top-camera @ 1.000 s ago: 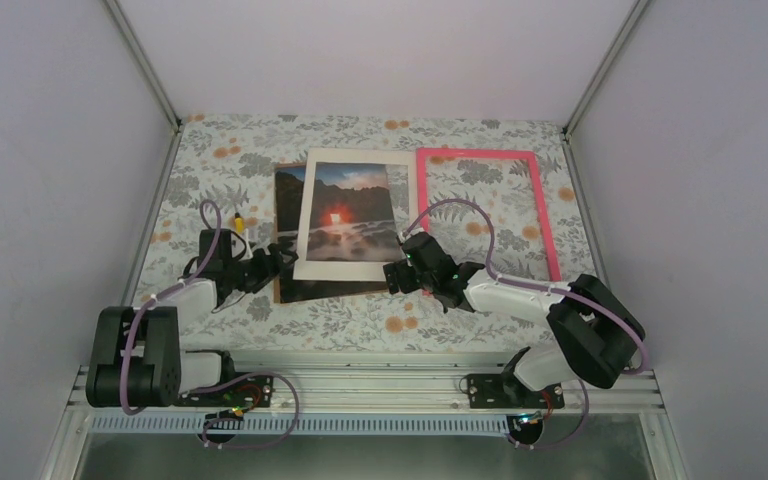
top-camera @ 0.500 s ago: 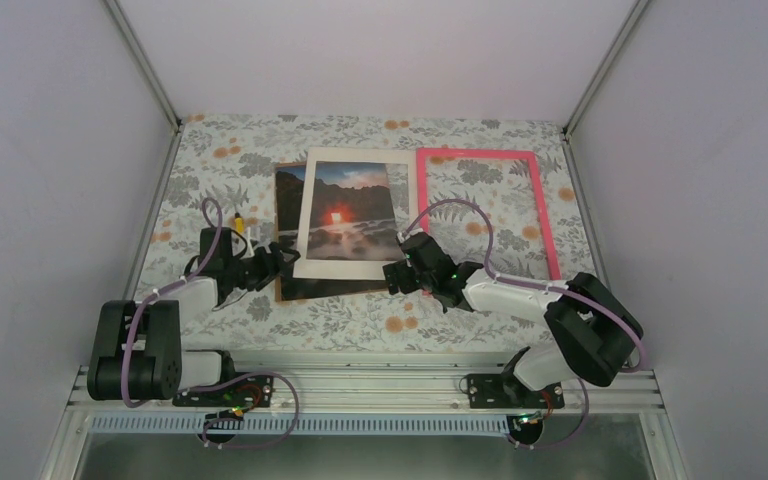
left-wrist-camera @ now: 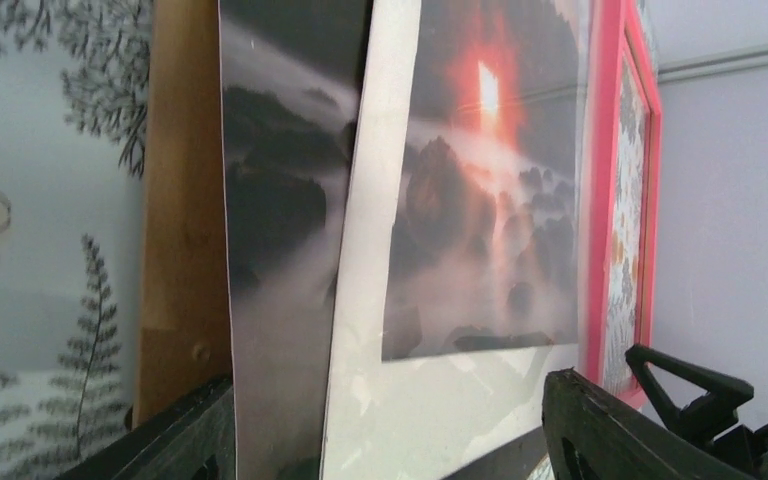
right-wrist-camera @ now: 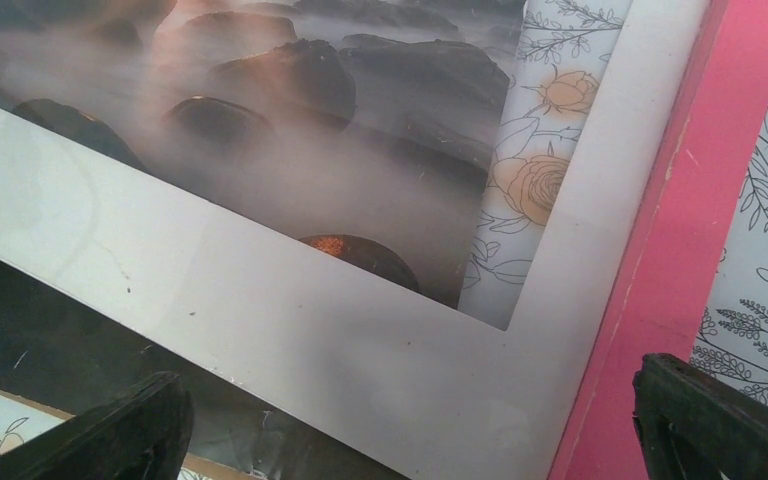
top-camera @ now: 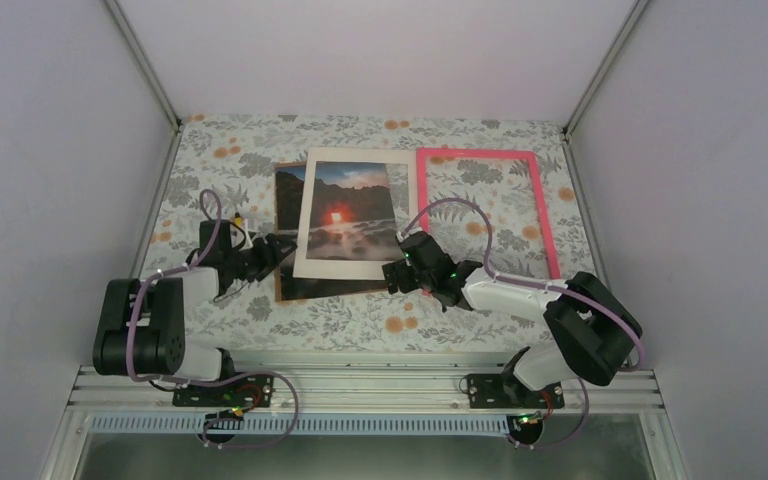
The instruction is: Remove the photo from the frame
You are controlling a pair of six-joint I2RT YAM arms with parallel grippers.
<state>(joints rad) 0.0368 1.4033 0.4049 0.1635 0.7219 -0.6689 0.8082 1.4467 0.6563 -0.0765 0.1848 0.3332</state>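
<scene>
The photo (top-camera: 289, 229), a dark seascape with a red sun, lies on the brown backing (top-camera: 280, 291). The white mat (top-camera: 351, 266) lies skewed over it, and the picture shows through the mat's window (top-camera: 345, 210). The pink frame (top-camera: 480, 155) lies empty on the cloth to the right. My left gripper (top-camera: 278, 249) is open, low at the photo's near-left side; the edges of the photo (left-wrist-camera: 280, 250) and the mat (left-wrist-camera: 430, 410) lie between its fingers (left-wrist-camera: 175, 435). My right gripper (top-camera: 396, 273) is open, its jaws spanning the mat's near-right corner (right-wrist-camera: 310, 330) and the frame's rail (right-wrist-camera: 680, 250).
The floral tablecloth (top-camera: 360, 315) covers the table, and white walls close it in on three sides. A strip of cloth (right-wrist-camera: 535, 150) shows through the right part of the mat's window. The arms' bases (top-camera: 360, 385) sit on the metal rail at the near edge.
My left arm has swung a little toward the back along the photo's left edge, and its jaws have narrowed somewhat. The right arm has barely moved.
</scene>
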